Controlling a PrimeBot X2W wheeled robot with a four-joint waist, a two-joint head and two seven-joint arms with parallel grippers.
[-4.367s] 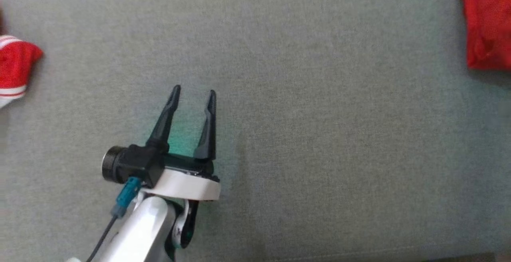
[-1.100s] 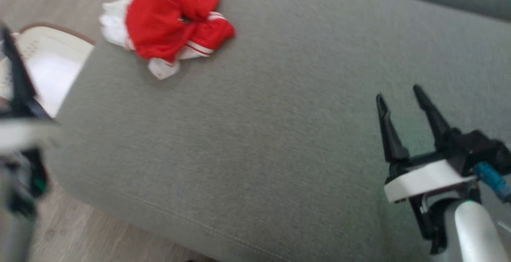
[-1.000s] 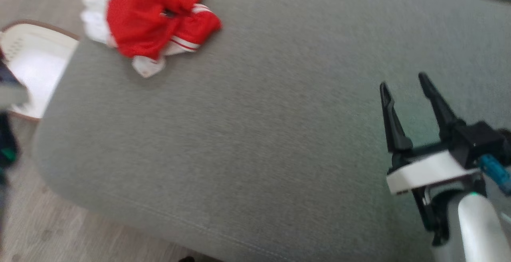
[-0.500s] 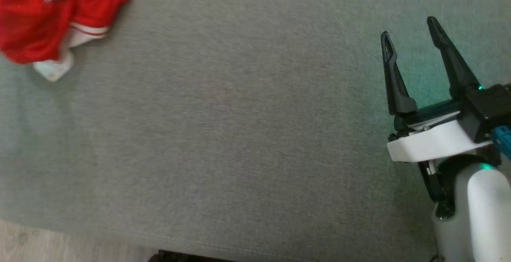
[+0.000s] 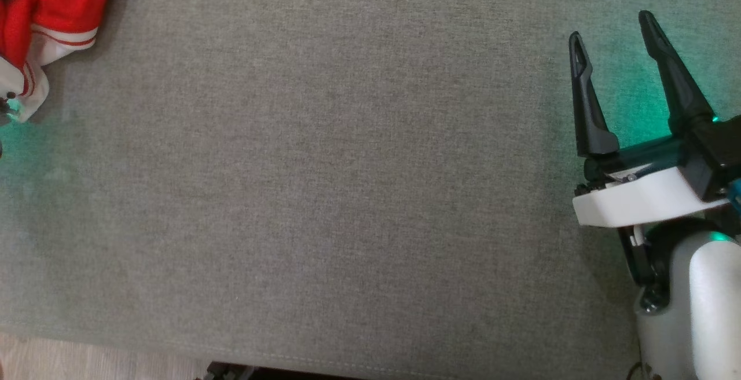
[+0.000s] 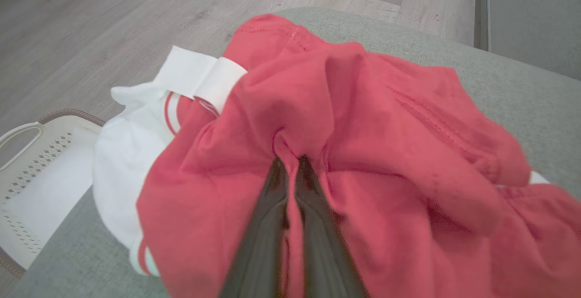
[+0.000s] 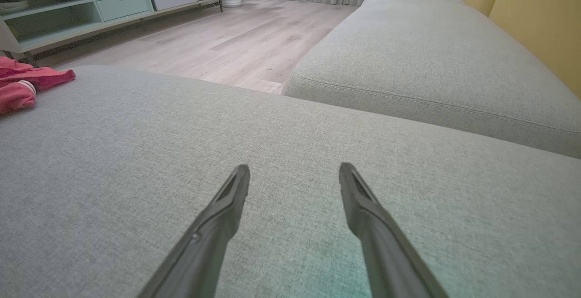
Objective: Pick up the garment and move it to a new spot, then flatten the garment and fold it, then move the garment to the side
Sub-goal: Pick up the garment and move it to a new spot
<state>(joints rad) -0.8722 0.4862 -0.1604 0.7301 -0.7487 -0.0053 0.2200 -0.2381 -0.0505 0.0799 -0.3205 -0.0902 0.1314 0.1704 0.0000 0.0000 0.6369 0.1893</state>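
Observation:
The garment is a crumpled red piece with white trim and stripes, lying near the corner of a grey cushion. In the left wrist view my left gripper is shut on a pinched fold of its red cloth. The head view catches an edge of the garment at the top left. Far to the right, my right gripper hovers open over bare cushion, nothing between its fingers. The right wrist view has the right gripper spread wide and the garment far off at the left edge.
The grey cushion spreads wide between both grippers. A white perforated basket stands on the wood floor beside the cushion's corner. A second grey cushion lies beyond a gap, and a pale green shelf unit lines the far wall.
The head camera has swung and dropped, pushing the garment to the picture's top left. The left gripper has closed on the red cloth. The right gripper stays open.

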